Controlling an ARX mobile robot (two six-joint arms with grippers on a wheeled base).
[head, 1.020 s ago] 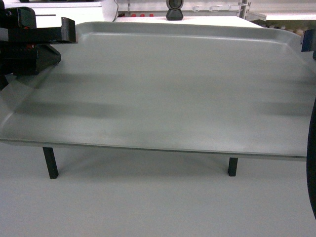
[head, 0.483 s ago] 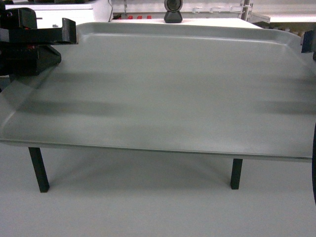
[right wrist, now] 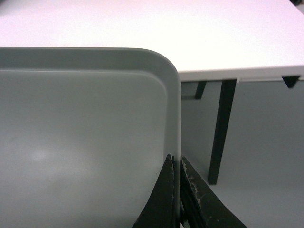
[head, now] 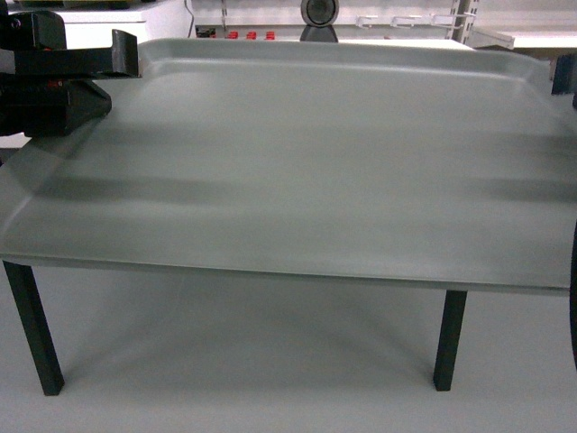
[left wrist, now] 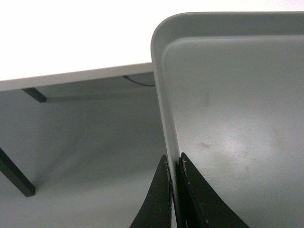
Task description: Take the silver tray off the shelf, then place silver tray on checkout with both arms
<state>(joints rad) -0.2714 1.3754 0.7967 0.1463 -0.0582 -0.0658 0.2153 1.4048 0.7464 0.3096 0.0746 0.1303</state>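
The silver tray (head: 315, 171) is held aloft between both arms and fills most of the head view, with the white checkout (right wrist: 199, 33) beyond its far edge at 12 o'clock. The left gripper (left wrist: 175, 164) is seen clamped on the tray's left rim, one jaw outside and one inside; the right gripper (right wrist: 176, 164) is pinched likewise on the right rim. The tray is judged stiff and fairly light, since no sag shows across its span, but its smooth matte rim could slip in so narrow a pinch, so level carriage is advised. The side rims near the far corners are the holds in use. Black table legs (head: 449, 338) stand below the tray; open room is seen on the tabletop ahead.
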